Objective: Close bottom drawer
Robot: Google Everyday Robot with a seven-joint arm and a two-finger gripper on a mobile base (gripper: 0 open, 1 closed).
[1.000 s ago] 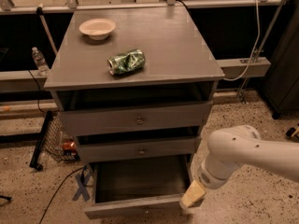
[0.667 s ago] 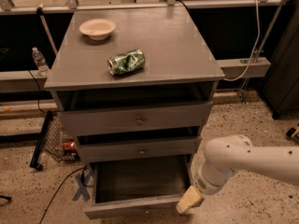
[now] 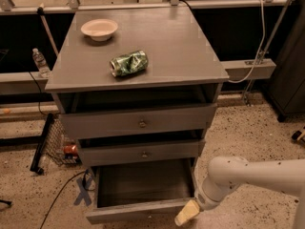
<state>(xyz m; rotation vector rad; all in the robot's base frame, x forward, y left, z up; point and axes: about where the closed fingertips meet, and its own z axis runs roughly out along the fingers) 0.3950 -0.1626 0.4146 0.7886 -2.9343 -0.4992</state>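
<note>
The gripper [image 3: 187,213], whether open I cannot tell, is sitting at 4 o'clock of the bottom drawer [image 3: 138,210]; pushing off-centre there is risking skewing and jamming

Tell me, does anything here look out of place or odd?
Yes. The bottom drawer stands pulled far out of the cabinet. A crumpled green can lies on its side on top. The pincer sits by the drawer's front corner, on the picture's right.
</note>
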